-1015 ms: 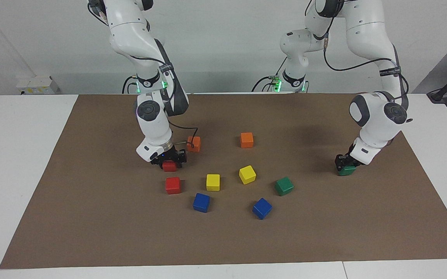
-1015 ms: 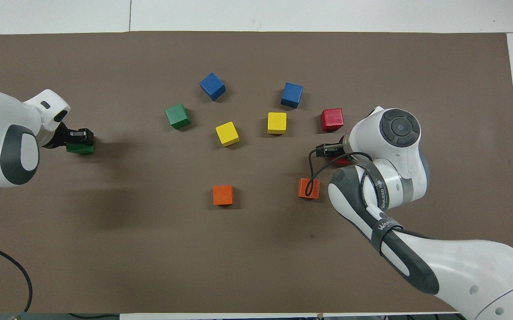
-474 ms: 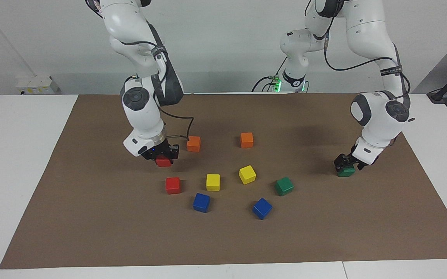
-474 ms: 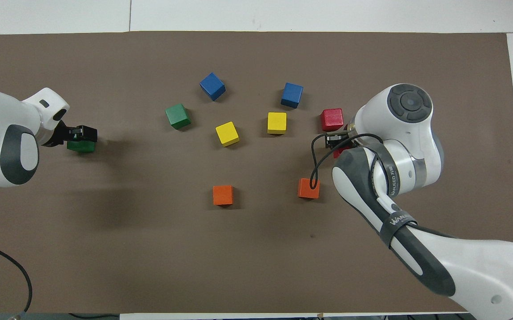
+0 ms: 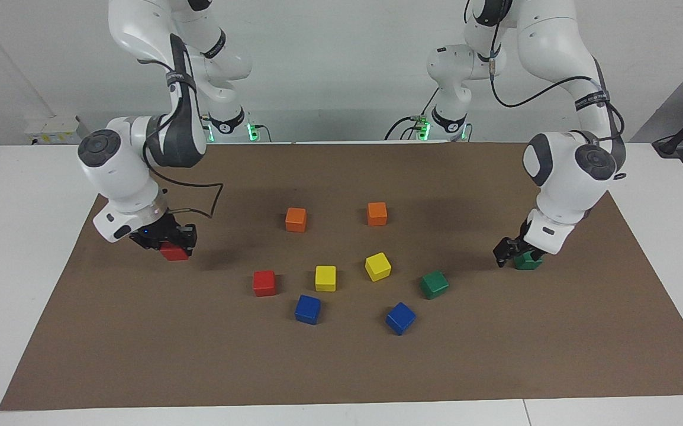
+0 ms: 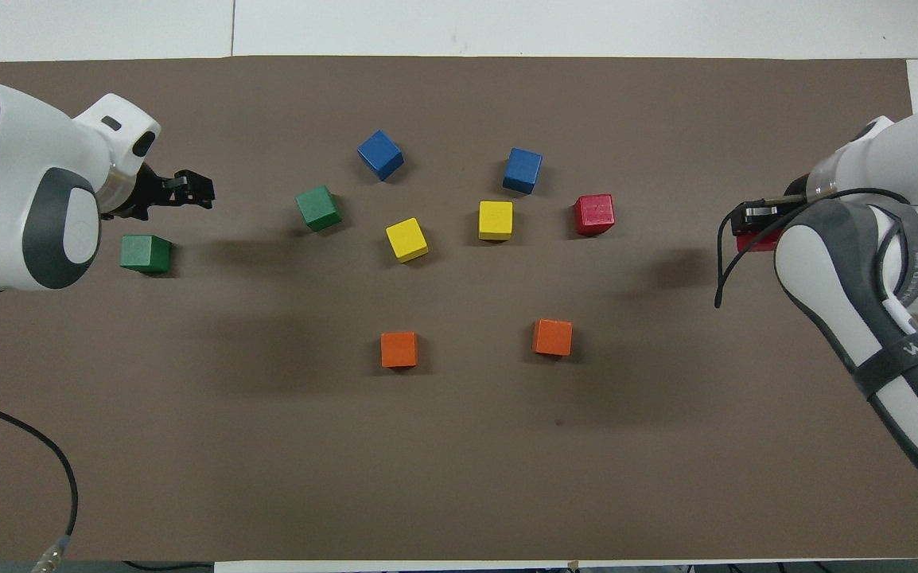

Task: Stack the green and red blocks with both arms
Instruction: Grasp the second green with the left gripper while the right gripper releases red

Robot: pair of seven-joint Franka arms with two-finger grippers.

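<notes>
The right hand [image 5: 167,241] hangs over the brown mat [image 5: 341,367] at the right arm's end of the table [image 5: 22,248], clenched around a red block [image 5: 174,252] that sits between its fingers, lifted well clear of the mat. The left hand [image 5: 510,251] is over the left arm's end of the mat with its fingers spread apart, released, and a green block [image 5: 528,261] rests on the mat just beneath and beside it; from overhead that green block [image 6: 145,253] lies free of the hand [image 6: 188,189]. The other red block [image 5: 264,283] stands on the mat in the middle cluster, toward the right arm's end, and the other green block [image 5: 434,284] stands at the cluster's edge toward the left arm's end. Between them sit 2 yellow blocks [image 5: 325,278], with 2 blue blocks [image 5: 308,309] farther from the robots and 2 orange blocks [image 5: 296,219] nearer to them. All of these stand apart from one another, none stacked.
</notes>
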